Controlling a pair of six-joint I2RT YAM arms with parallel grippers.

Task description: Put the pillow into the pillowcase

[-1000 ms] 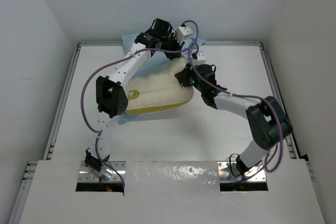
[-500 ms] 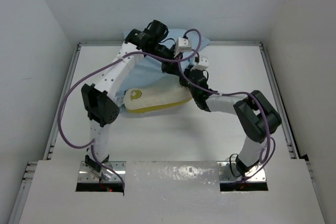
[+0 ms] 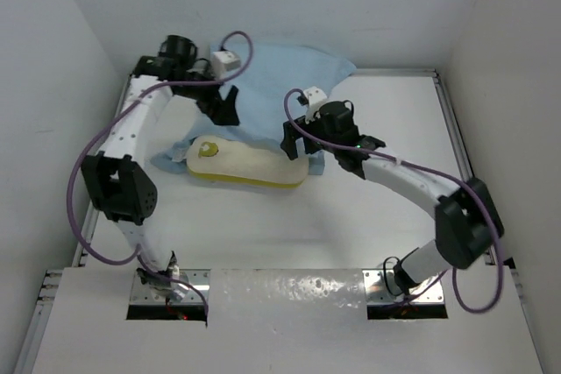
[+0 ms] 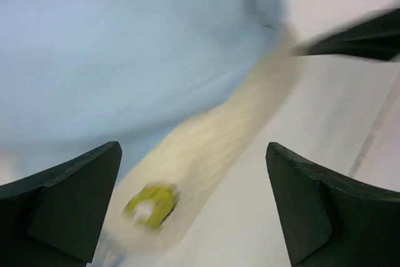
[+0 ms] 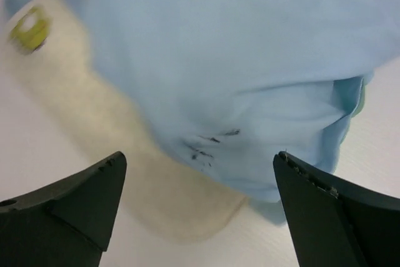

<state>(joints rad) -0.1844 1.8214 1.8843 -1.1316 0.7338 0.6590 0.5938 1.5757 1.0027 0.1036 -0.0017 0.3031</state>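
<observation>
Both my sets of jaws are wide open right now, nothing in either. Half a sec ago they were bunched together at the right end of the pillow [image 3: 248,165]. Since then my left jaws have swung out over its back-left side, and my right jaws now sit by its right end. The pillow slid left a bit and lies flat on the worktop [image 3: 368,216], emblem [image 3: 209,150] at the left end. The pillowcase [image 3: 280,76], blue side up, is spread wider behind it and drapes over the pillow's far edge.
</observation>
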